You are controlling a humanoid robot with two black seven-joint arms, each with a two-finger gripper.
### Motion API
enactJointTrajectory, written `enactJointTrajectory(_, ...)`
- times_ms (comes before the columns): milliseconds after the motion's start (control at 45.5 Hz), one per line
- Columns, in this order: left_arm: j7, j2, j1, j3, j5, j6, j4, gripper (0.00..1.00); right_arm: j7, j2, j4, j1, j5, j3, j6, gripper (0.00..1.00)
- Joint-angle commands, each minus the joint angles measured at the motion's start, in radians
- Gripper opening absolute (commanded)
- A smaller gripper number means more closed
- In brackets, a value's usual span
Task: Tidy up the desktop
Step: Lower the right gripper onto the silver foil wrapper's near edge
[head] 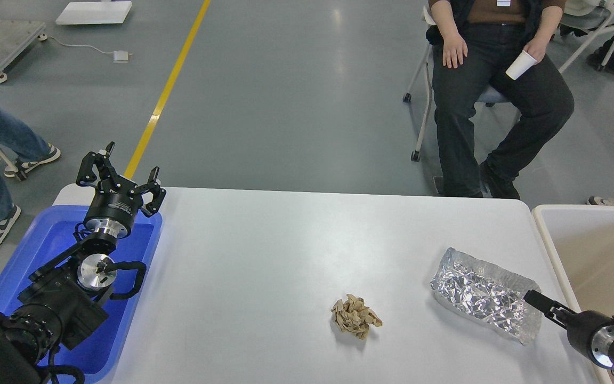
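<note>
Both grippers hang at the sides of the desktop, the wide white tabletop with rounded corners that fills the lower middle of the view. Over its left end the left gripper stands with its fingers spread wide and nothing between them, above the far rim of the blue tray. At the desktop's near right corner the right gripper shows its dark wrist and one finger, the tip pointing left; I cannot tell whether it is wide or narrow. That tip overlaps the near right end of the foil bag, though contact cannot be judged.

By size: the blue tray lies at the desktop's left end, under the left arm. A beige bin with a cream rim stands just beside the desktop's right edge. The crumpled silver foil bag lies on the desktop's right part. A small crumpled brown paper ball lies on the desktop near its front edge, left of the bag and apart from it.
</note>
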Motion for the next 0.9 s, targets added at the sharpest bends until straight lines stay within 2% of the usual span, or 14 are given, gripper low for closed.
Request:
enactJointTrajectory(0,0.000,0.000,-0.001,0.000,0.000,0.000,0.000,1.00,0.001,0.081,-0.075,-0.002,-0.004,-0.008,0.029,1.00)
enactJointTrajectory(286,0.000,0.000,0.000,0.000,0.000,0.000,0.000,1.00,0.004,0.095,-0.080,-0.002,-0.047,-0.008,0.030,0.98)
enactJointTrajectory(462,0.000,0.000,-0.001,0.000,0.000,-0.001,0.000,1.00,0.043,0.095,-0.113,-0.005,-0.056,-0.008,0.038,0.93)
enactJointTrajectory(527,0.000,0.000,-0.001,0.000,0.000,0.000,0.000,1.00,0.043,0.095,-0.119,-0.006,-0.056,-0.008,0.044,0.84)
enactJointTrajectory(637,0.000,0.000,-0.001,0.000,0.000,-0.001,0.000,1.00,0.043,0.095,-0.119,-0.008,-0.057,-0.010,0.059,0.57)
enactJointTrajectory(747,0.000,0.000,-0.001,0.000,0.000,-0.001,0.000,1.00,0.043,0.095,-0.119,-0.010,-0.057,-0.010,0.079,0.40)
enactJointTrajectory(813,0.000,0.000,0.000,0.000,0.000,-0.001,0.000,1.00,0.043,0.095,-0.119,-0.010,-0.057,-0.011,0.081,0.36)
enactJointTrajectory(879,0.000,0.000,-0.001,0.000,0.000,-0.001,0.000,1.00,0.044,0.094,-0.119,-0.010,-0.057,-0.011,0.083,0.26)
